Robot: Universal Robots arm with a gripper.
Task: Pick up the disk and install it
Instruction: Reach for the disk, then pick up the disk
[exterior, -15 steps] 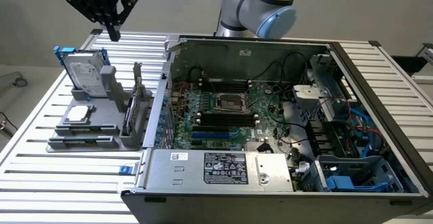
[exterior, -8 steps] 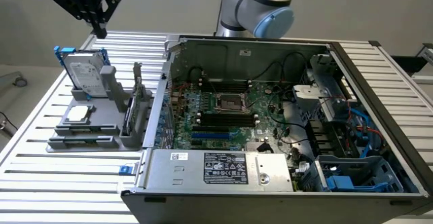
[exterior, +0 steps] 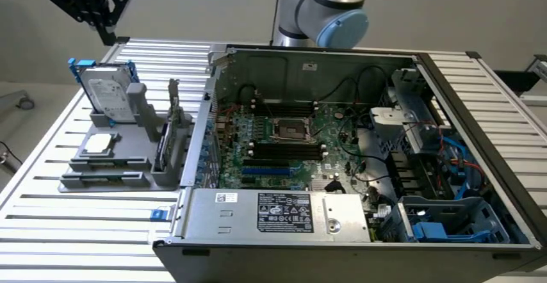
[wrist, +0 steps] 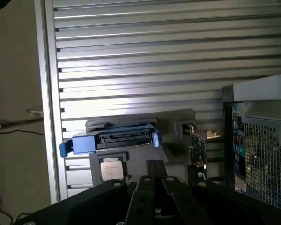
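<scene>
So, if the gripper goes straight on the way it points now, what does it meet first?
Likely the disk, upright in the grey holder. The gripper, fingers shut, aims close beside it, so it could meet the holder instead; depth is unclear.

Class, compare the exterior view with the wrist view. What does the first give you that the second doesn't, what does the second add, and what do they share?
Exterior view: the robot arm, the motherboard inside the open computer case, and the blue cage in its corner.
Wrist view: the connector edge of the disk seen end-on, and the case's perforated outer side.
Shared: the disk standing in its grey holder, the square chip, the slatted table, and the shut end effector, apart from the disk.
</scene>
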